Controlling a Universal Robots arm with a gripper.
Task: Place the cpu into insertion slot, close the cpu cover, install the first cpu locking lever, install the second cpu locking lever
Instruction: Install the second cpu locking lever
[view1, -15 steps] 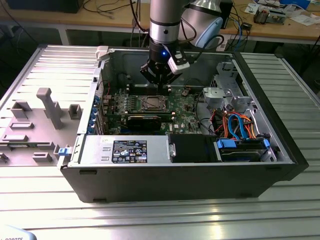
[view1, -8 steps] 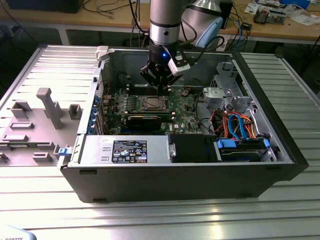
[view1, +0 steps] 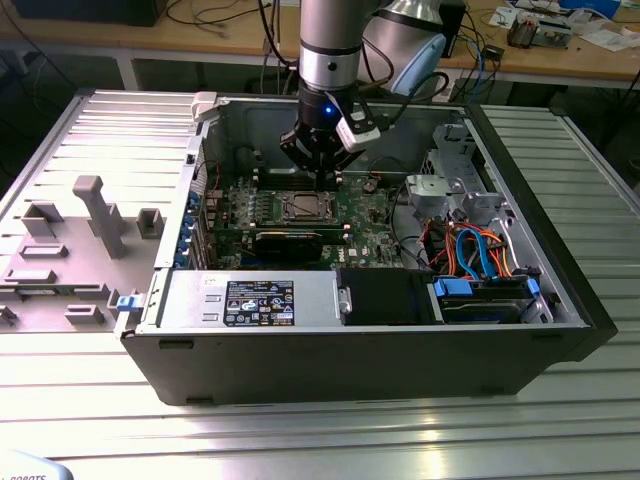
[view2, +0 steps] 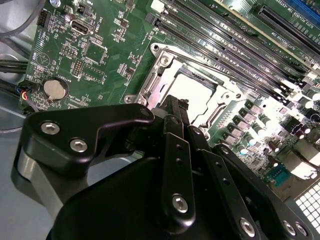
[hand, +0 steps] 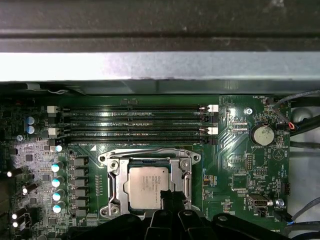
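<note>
Gripper (view1: 322, 172) down inside the open computer case (view1: 400, 360), hanging upright from the arm, close above the green board (hand: 235, 170). Fingers shut, black tips pressed together in both wrist views, nothing seen between them. Tips (hand: 170, 196) right at the near edge of the cpu (hand: 146, 186), overlapping that edge in the first wrist view; cannot tell whether touching the metal or just above it.

Cpu seated flat in the insertion slot (hand: 102, 159), silvery-grey top facing up, directly beyond the fingertips. In the second wrist view, same chip (view2: 192, 92) just past the closed tips (view2: 175, 104), partly hidden behind them.

Cpu cover (hand: 114, 175) lying down flat around the chip, its cut-out framing the metal top, its side bars on either side of the fingertips. Thin wire bar (hand: 145, 150) along the side of the socket farthest from the tips; whether latched, cannot tell.

Beyond the socket from the gripper, row of narrow memory slots (hand: 135, 125), parallel to the socket's far side. Off to one side of the fingers, well apart from the socket, round coin battery (hand: 262, 135), seen also in the second wrist view (view2: 52, 89) beside the gripper's black linkage.

In the exterior view, long black card (view1: 290, 240) on the board on the camera's side of the gripper, near the socket but apart from it. Case resting on a ribbed metal table (view1: 300, 440).
</note>
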